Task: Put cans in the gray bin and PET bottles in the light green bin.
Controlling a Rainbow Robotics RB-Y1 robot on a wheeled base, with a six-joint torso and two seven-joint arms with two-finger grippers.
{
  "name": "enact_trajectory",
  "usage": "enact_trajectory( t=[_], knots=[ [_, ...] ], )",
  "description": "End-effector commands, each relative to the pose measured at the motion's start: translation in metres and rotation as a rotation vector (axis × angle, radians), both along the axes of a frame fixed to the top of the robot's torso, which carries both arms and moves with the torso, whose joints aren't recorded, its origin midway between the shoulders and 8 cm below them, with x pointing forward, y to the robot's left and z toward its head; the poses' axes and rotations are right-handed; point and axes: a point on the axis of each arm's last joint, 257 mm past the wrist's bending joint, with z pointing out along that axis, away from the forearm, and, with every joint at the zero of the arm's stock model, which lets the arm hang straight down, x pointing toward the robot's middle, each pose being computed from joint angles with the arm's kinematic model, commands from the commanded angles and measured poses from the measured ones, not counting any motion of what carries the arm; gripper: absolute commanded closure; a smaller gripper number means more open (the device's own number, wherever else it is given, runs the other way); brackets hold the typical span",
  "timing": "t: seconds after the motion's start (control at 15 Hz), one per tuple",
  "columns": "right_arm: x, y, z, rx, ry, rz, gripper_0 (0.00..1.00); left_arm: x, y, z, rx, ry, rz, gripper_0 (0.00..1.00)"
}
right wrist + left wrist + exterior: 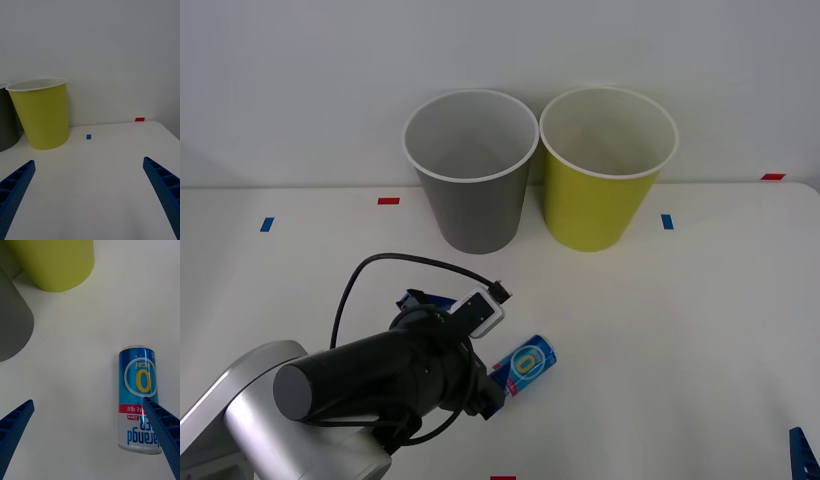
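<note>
A small blue can [527,363] with a yellow oval logo lies on its side on the white table, in front of the two bins. The gray bin [470,190] stands upright at the back, touching the light green bin [600,195] to its right. Both bins look empty inside. My left gripper [90,442] is open well above the table, with one finger [161,435] above the white end of the can [137,378] and the can off to that side of the gap. My right gripper [90,198] is open over bare table at the front right.
The left arm [360,385] and its cable cover the table's front left. Small red tape marks [388,201] and blue tape marks [667,221] lie on the table near the bins. A white wall rises right behind the bins.
</note>
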Motion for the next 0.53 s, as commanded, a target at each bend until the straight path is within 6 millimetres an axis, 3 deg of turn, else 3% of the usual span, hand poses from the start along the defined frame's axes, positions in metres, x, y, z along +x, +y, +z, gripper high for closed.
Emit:
enact_trajectory(
  t=[0.07,0.53],
  knots=[
    [0.0,0.0,0.0,0.0,0.0,0.0,0.0,0.0052,-0.0046,-0.008,-0.014,-0.014,-0.02,0.0],
    [0.0,0.0,0.0,0.0,0.0,0.0,0.0,0.0026,-0.0119,-0.0074,0.031,0.038,-0.035,0.0]
  ],
)
